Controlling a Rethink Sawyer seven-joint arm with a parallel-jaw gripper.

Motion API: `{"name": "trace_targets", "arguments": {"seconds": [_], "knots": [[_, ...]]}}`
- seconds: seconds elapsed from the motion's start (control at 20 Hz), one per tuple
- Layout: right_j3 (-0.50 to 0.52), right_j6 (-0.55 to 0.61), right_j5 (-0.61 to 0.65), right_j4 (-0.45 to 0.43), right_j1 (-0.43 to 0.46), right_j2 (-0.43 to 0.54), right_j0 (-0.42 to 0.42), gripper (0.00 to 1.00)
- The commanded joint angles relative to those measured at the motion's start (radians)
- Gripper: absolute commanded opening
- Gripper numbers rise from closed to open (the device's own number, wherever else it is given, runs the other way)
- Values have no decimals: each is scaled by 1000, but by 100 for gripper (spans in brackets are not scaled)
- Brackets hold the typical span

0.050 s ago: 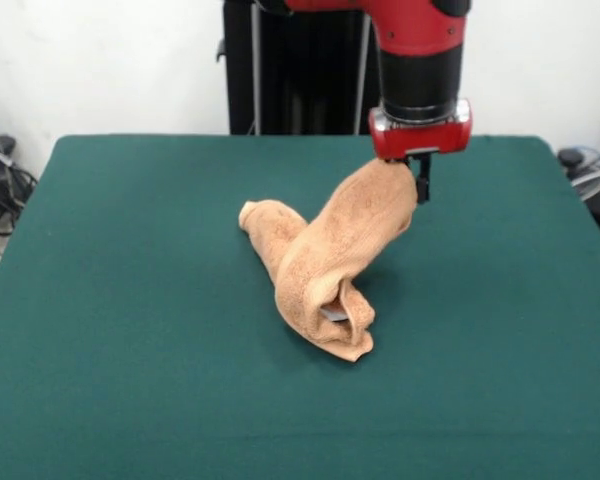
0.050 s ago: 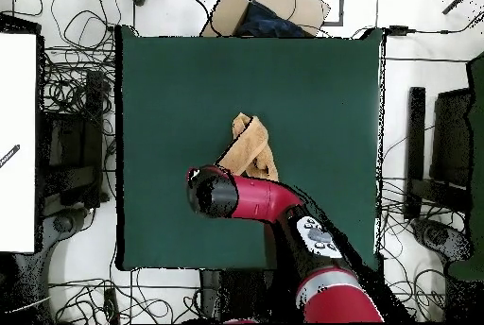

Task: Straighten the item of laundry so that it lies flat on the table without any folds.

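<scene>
Evidently:
Gripper: clamped on one towel corner, lifting it to unroll folds.
Towel's rest: bunched, dragging on table.

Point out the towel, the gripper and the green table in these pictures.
towel [image 1: 325, 265]: front view, on the middle of the lifted, bunched cloth.
gripper [image 1: 420, 178]: front view, at the dark tips under the red wrist, at the towel's raised end.
table [image 2: 321, 85]: overhead view, on bare green top beyond the towel.

light: bright, even, from above | shadows: soft beneath towel | glare: none | focus: slightly soft
</scene>
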Motion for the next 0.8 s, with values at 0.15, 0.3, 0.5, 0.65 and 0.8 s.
{"name": "trace_targets", "arguments": {"seconds": [0.15,0.3,0.5,0.65,0.8], "knots": [[-45,84,54,-20,-2,58,4,0],[8,92,149,10,-89,63,0,0],[72,103,267,48,-251,55,3,0],[126,116,265,62,-298,64,-11,0],[175,132,253,75,-337,64,-13,0]]}}
